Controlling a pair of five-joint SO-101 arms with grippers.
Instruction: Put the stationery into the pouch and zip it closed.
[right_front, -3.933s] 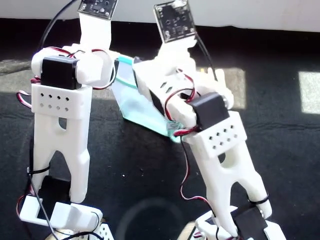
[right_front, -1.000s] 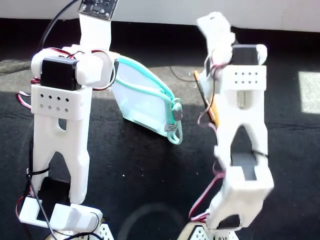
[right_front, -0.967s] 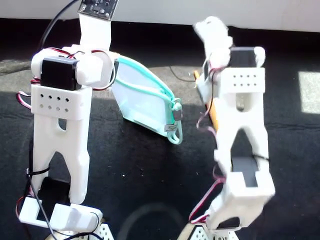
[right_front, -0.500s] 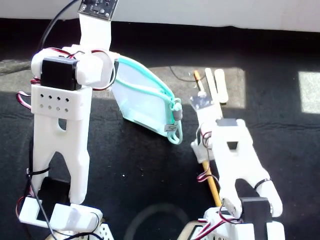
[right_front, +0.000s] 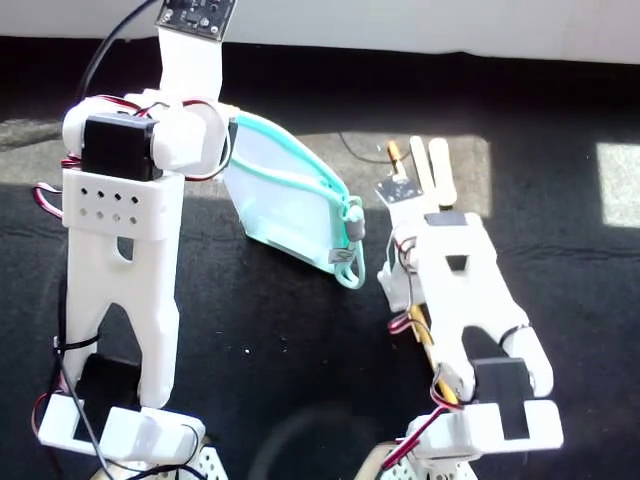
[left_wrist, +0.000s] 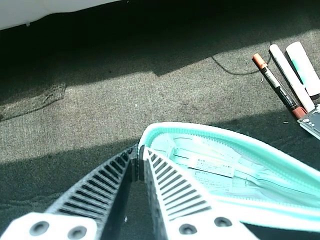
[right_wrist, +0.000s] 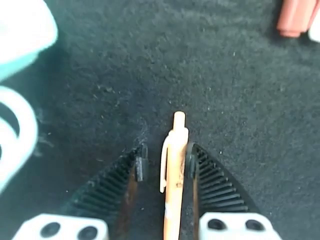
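The mint pouch stands on edge on the dark cloth with its mouth open. My left gripper is shut on the pouch's rim, and papers show inside. My right arm is folded low beside the pouch. The right gripper is open with an orange pen lying lengthwise between its fingers, close to one of them. That orange pen pokes out under the arm in the high view. A brown marker and two white pens lie farther off.
The pouch's white zipper loop lies just beside the right gripper. The brown marker's end is ahead of it. A sunlit patch holds the loose pens. A white wall edge bounds the far side.
The right arm has left the pouch, swung up and back, then folded down low over the orange pen. The left arm and the pouch have stayed put.
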